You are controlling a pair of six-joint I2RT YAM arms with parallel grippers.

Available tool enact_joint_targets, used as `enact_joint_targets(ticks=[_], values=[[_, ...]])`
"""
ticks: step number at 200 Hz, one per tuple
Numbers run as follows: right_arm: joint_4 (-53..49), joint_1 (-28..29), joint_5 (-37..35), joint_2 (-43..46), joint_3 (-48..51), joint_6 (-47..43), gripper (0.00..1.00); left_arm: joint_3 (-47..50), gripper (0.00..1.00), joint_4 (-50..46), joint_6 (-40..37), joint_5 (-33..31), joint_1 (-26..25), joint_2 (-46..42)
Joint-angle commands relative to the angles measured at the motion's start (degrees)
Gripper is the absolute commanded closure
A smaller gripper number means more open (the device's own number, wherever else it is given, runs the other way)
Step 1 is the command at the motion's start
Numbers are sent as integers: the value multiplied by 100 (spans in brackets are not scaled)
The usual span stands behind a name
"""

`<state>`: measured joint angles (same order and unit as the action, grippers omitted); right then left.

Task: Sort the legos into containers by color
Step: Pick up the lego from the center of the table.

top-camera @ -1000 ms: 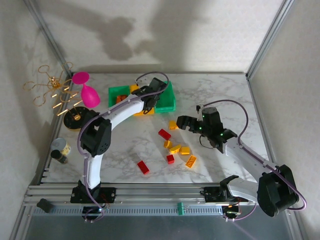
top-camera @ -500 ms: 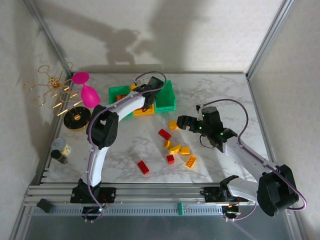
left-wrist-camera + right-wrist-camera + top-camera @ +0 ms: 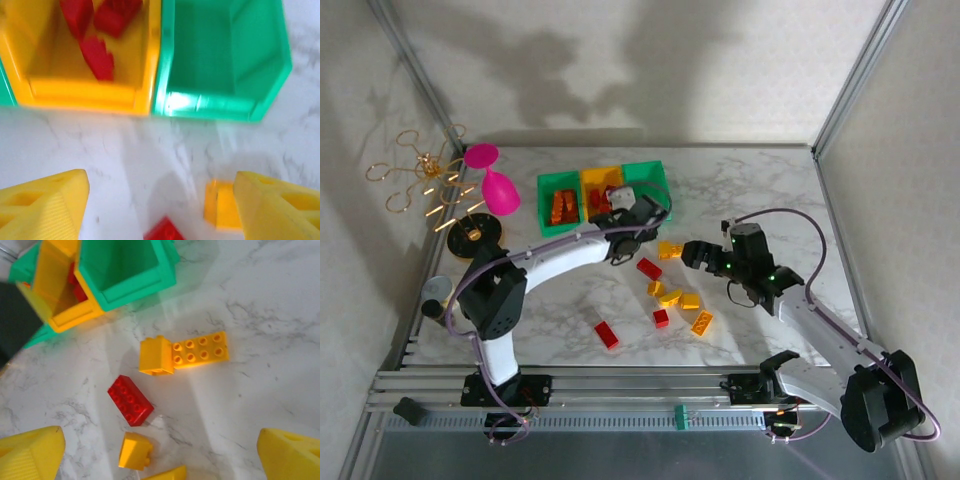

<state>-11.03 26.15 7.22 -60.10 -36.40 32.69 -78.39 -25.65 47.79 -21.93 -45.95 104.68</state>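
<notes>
Red legos [image 3: 97, 57] lie in the yellow bin [image 3: 85, 92] and orange ones [image 3: 563, 207] in the left green bin [image 3: 544, 190]. The right green bin [image 3: 215, 102] looks empty, presumably kept for yellow. Loose bricks [image 3: 670, 297] lie mid-table [image 3: 770, 190]. My left claw [image 3: 161, 192] hangs just before the bins, jaws apart, empty. My right claw [image 3: 160, 440] gapes wide beside the yellow bricks; a red brick [image 3: 131, 400] is likely my left claw's next pick.

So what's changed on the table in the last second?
The left gripper pulled back off the yellow bin toward the near side and opened, empty. The right gripper drifted slightly right, still open. The loose bricks stayed put.
</notes>
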Motion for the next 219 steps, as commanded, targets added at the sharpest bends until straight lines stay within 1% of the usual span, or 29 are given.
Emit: enact_joint_targets(ticks=[1, 34, 62, 80, 121, 133, 147, 170, 219], values=[[-364, -66, -84, 56, 152, 169, 1, 478, 24, 171, 633, 372, -214, -102], [-308, -232, -35, 52, 390, 207, 1, 616, 22, 238, 969, 521, -493, 139], [-173, -430, 82, 108, 559, 220, 1, 568, 21, 458, 1101, 711, -557, 399], [-136, -574, 188, 87, 607, 187, 1, 389, 20, 387, 1104, 760, -614, 642], [-34, -781, 360, 158, 718, 128, 2, 179, 24, 440, 1098, 748, -652, 1005], [-6, -811, 393, 157, 756, 120, 2, 90, 26, 452, 1079, 776, -661, 1141], [4, -846, 412, 139, 779, 105, 2, 20, 32, 479, 1062, 805, -649, 1265], [37, -863, 437, 144, 805, 98, 1, -80, 40, 359, 1061, 658, -652, 1400], [168, -868, 563, 129, 833, 62, 1, 20, 56, 385, 978, 497, -575, 1393]])
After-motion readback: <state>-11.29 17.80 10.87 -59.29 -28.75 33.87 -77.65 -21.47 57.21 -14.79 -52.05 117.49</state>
